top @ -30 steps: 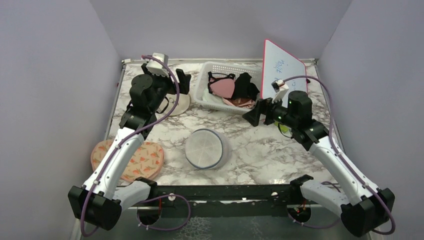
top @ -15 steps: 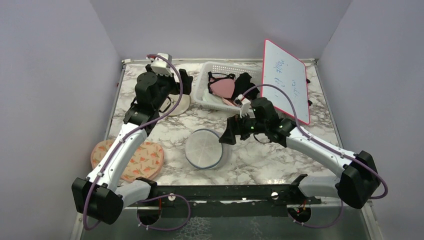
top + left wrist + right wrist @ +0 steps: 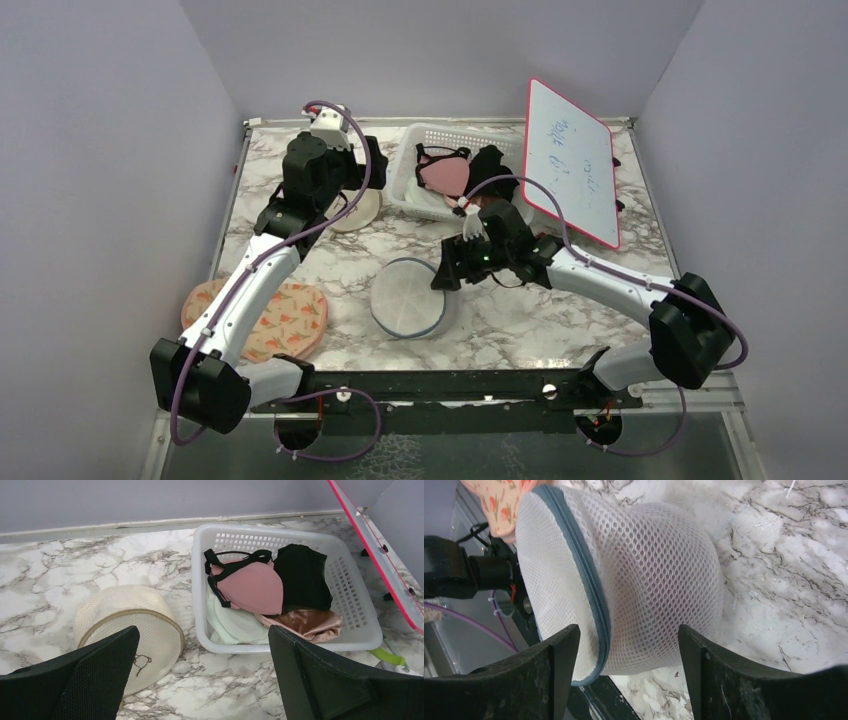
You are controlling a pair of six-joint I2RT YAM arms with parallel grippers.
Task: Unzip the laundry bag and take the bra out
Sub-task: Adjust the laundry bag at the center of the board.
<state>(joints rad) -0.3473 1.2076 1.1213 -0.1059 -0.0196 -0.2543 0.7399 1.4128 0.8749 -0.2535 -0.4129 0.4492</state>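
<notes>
The laundry bag [image 3: 408, 298], a round white mesh drum with a grey-blue zip ring [image 3: 591, 580], lies at the table's middle front. My right gripper [image 3: 447, 272] is at its right side, open. In the right wrist view the right gripper [image 3: 628, 642] straddles the bag [image 3: 649, 575], one finger on the flat zipped face's side, the other past the bulging mesh wall. A pink bra lies in the white basket; no pinkish shade shows through the mesh. My left gripper [image 3: 366, 163] hangs open at the back left, nothing between the jaws of the left gripper [image 3: 202, 640].
A cream round case [image 3: 127, 625] lies beside a white basket [image 3: 200, 580] of garments at the back. A red-framed whiteboard [image 3: 570, 175] leans at the back right. A peach patterned pouch [image 3: 270, 320] lies front left. The black front rail [image 3: 450, 385] runs just below the bag.
My right arm swung left from beside the basket to the laundry bag, and its jaws have narrowed somewhat. The left arm shifted slightly downward.
</notes>
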